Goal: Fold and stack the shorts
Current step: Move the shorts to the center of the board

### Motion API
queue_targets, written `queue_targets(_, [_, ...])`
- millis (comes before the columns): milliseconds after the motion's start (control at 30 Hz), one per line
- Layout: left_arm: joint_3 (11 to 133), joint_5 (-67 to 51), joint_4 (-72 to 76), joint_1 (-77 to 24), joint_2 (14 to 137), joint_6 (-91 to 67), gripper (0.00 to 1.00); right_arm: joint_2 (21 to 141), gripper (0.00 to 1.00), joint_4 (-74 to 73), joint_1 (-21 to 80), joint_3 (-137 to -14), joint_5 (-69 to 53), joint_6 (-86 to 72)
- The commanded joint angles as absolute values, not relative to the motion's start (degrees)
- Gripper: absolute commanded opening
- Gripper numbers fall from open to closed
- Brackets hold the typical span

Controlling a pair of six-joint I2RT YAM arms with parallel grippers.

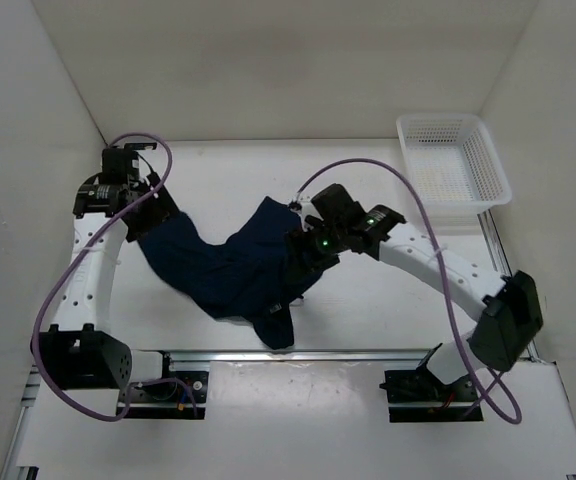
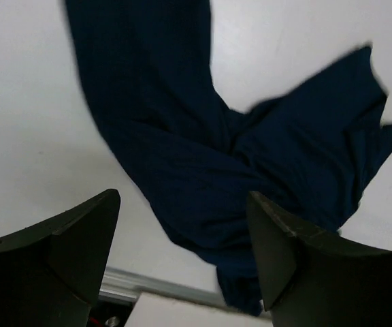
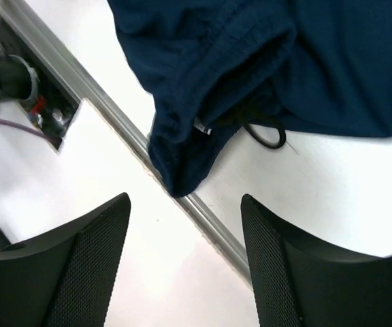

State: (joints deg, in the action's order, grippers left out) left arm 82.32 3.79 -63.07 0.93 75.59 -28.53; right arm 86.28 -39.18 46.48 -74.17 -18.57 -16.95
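The dark navy shorts (image 1: pixel 230 272) lie crumpled in a loose V in the middle of the table, one corner hanging over the near rail. My left gripper (image 1: pixel 158 215) hovers over their left end; in the left wrist view it (image 2: pixel 184 197) is open and empty, with the shorts (image 2: pixel 203 163) below and beyond. My right gripper (image 1: pixel 303 262) is over their right part; in the right wrist view it (image 3: pixel 186 199) is open and empty, above the rail, with the waistband (image 3: pixel 203 61) and its black drawstring (image 3: pixel 264 133) just ahead.
A white mesh basket (image 1: pixel 438 122) stands at the back right corner. A metal rail (image 1: pixel 348 353) runs along the near edge and shows in the right wrist view (image 3: pixel 206 216). Cables and connectors (image 3: pixel 19 82) sit beside it. White walls enclose the table.
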Motion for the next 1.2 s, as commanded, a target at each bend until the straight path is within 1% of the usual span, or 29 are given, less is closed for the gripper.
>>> queue_targets(0, [75.7,-2.0,-59.9,-0.1,74.8,-27.2,0.79,78.0,0.71,-37.7,44.8,-74.3,-14.6,-22.0])
queue_targets(33, [74.2,-2.0,-59.2,-0.1,75.3,-27.9,0.73,78.0,0.70,-37.7,44.8,-73.7,-14.6,-24.1])
queue_targets(67, [72.9,-2.0,-59.2,-0.1,75.3,-28.6,0.69,78.0,0.70,-37.7,44.8,-73.1,-13.9,-26.4])
queue_targets(100, [70.3,-2.0,-58.5,-0.1,75.9,-28.6,0.68,78.0,0.70,-36.8,44.8,-71.5,-13.9,-31.8])
queue_targets(133, [69.2,-2.0,-57.9,-0.1,75.9,-30.1,0.70,78.6,0.71,-35.9,44.8,-70.4,-13.9,-34.5])
queue_targets(167, [68.0,-1.2,-57.9,0.4,75.9,-31.0,0.74,78.6,0.71,-35.1,45.6,-69.4,-14.5,-37.6])
queue_targets(200, [66.8,-1.2,-57.9,1.4,76.5,-31.9,0.85,78.6,0.74,-33.8,46.4,-66.8,-15.4,-42.6])
queue_targets(233, [64.3,-1.2,-57.4,2.0,76.5,-33.2,0.88,79.1,0.80,-29.9,47.2,-64.8,-16.5,-46.2])
queue_targets(267, [61.6,-1.8,-56.7,2.5,77.0,-34.8,0.94,79.8,0.80,-27.8,47.7,-64.8,-17.0,-47.1])
queue_targets(300, [60.2,-1.8,-56.1,3.3,77.5,-35.5,0.95,80.4,0.80,-27.8,48.2,-64.8,-17.1,-47.1])
queue_targets(333, [58.7,-2.3,-54.3,3.3,77.5,-36.2,0.95,82.4,0.80,-27.8,49.6,-66.1,-16.0,-46.0])
queue_targets(400, [54.7,-5.0,-52.0,4.7,79.8,-37.6,0.95,85.2,0.86,-28.9,50.9,-68.4,-12.3,-43.5])
queue_targets(467, [52.8,-7.1,-48.2,4.7,81.9,-39.2,0.95,91.2,0.86,-30.4,51.4,-72.8,-9.3,-39.8])
queue_targets(500, [52.8,-7.1,-47.2,4.7,84.5,-39.7,0.93,93.4,0.86,-30.9,51.4,-74.6,-8.4,-38.5])
queue_targets(567, [52.8,-5.5,-46.6,4.7,87.2,-40.4,0.85,99.0,0.85,-31.6,51.4,-79.4,-4.6,-35.9])
queue_targets(600, [54.4,-5.5,-46.0,4.7,89.4,-40.4,0.80,102.2,0.82,-31.6,51.4,-80.9,-3.5,-35.2])
queue_targets(667, [56.1,-4.0,-46.0,4.7,91.4,-40.4,0.59,105.5,0.77,-31.6,51.4,-83.8,-1.9,-33.6])
queue_targets(700, [57.8,-4.0,-46.0,4.7,93.3,-39.8,0.46,109.0,0.67,-31.6,50.7,-86.9,-1.8,-32.8])
queue_targets(733, [58.8,-3.3,-46.0,4.7,94.5,-39.8,0.34,110.7,0.59,-31.6,49.8,-88.2,-2.9,-32.8])
queue_targets(767, [59.8,-3.3,-46.0,4.7,95.5,-39.8,0.19,112.2,0.45,-31.6,49.1,-89.5,-3.6,-32.8])
queue_targets(800, [60.8,-3.9,-46.0,4.7,96.7,-39.0,0.10,114.2,0.27,-32.6,47.8,-92.3,-3.6,-32.8])
queue_targets(833, [62.7,-4.6,-46.0,4.7,98.3,-38.3,0.10,114.3,0.01,-33.8,47.1,-93.6,-3.6,-32.8])
queue_targets(900, [65.0,-6.0,-46.7,4.7,98.9,-38.3,0.10,112.5,0.01,-34.4,44.9,-96.8,-2.2,-31.2])
queue_targets(967, [70.3,-6.0,-47.8,5.3,98.9,-38.8,0.10,110.7,0.01,-35.8,42.8,-100.1,-0.6,-29.2])
queue_targets(1000, [72.7,-6.7,-49.9,5.3,98.4,-39.6,0.10,109.3,0.01,-36.5,39.8,-102.3,-0.6,-27.8])
queue_targets(1033, [77.9,-7.6,-50.5,5.3,98.3,-41.0,0.10,108.6,0.01,-36.5,38.1,-106.6,-1.1,-25.0])
queue_targets(1100, [84.4,-10.8,-51.8,5.3,98.3,-41.6,0.10,108.1,0.01,-37.3,32.7,-111.5,-3.2,-21.7])
queue_targets(1133, [88.2,-10.8,-54.3,5.3,98.3,-42.2,0.10,108.1,0.01,-38.0,31.2,-117.6,-4.1,-18.5])
queue_targets(1167, [97.3,-10.8,-56.6,4.6,99.8,-42.2,0.10,108.1,0.01,-40.4,29.7,-120.8,-5.4,-17.0])
